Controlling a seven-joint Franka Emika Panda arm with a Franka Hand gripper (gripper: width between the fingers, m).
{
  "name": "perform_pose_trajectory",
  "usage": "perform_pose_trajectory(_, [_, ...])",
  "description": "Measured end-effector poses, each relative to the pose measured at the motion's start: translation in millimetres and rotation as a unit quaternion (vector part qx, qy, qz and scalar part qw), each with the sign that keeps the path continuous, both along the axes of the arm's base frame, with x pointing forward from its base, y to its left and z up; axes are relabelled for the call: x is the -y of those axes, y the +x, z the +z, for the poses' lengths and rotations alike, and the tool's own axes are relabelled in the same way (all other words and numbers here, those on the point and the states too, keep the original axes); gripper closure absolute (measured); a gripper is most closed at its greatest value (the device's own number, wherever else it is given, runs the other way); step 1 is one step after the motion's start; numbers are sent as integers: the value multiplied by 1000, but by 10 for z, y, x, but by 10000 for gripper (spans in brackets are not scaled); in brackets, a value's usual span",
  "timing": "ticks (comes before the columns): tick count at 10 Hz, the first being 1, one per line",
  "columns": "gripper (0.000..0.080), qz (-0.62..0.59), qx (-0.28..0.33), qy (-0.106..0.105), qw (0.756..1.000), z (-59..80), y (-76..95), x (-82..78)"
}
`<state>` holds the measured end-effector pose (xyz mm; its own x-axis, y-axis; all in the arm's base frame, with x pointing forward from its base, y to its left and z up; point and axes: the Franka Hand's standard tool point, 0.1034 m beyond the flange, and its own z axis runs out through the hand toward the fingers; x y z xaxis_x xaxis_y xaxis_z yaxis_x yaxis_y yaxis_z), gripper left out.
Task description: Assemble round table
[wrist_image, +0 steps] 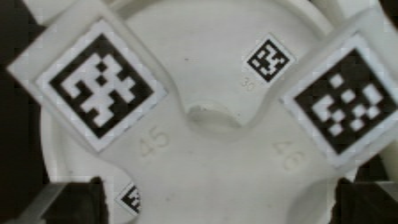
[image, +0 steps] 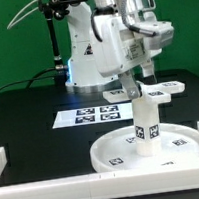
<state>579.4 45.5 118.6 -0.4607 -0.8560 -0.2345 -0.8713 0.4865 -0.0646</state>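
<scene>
Saw the black table (image: pixel 28 106) across the whole exterior frame, with white border rails (image: pixel 57 183) along the lower edge and lower left. Found the white arm (image: pixel 86 49) in the upper middle, reaching down right of centre. Noted the rimmed round disc (image: pixel 114 151) in the lower right, flat on the table, and the marker board (image: pixel 94 114) just behind it, left of centre, not touching. Made out the cross-shaped base piece (image: pixel 159 88) right of centre, roughly level, on or just above the short leg (image: pixel 146 122), itself upright on the middle of the disc. Caught that same piece filling the wrist view, tags and flat middle (wrist_image: pixel 214 115) facing the camera. Placed the gripper (image: pixel 141 84) right at the base piece. Found the jaws merely apart around it.

Judged the step as fitting the base onto the leg's top. Reckoned on the next move needing the base kept centred over the leg, then a straight seating push or turn without tipping the leg.
</scene>
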Motion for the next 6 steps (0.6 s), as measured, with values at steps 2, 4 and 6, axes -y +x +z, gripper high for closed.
perform_pose_trajectory(2, [151,11,19,9,1000,179,51,-31])
perform_pose_trajectory(4, [150,46,22,1,999,131,34,-29])
perform_pose_trajectory(6, [150,156,32,-19,987,115,21,-42])
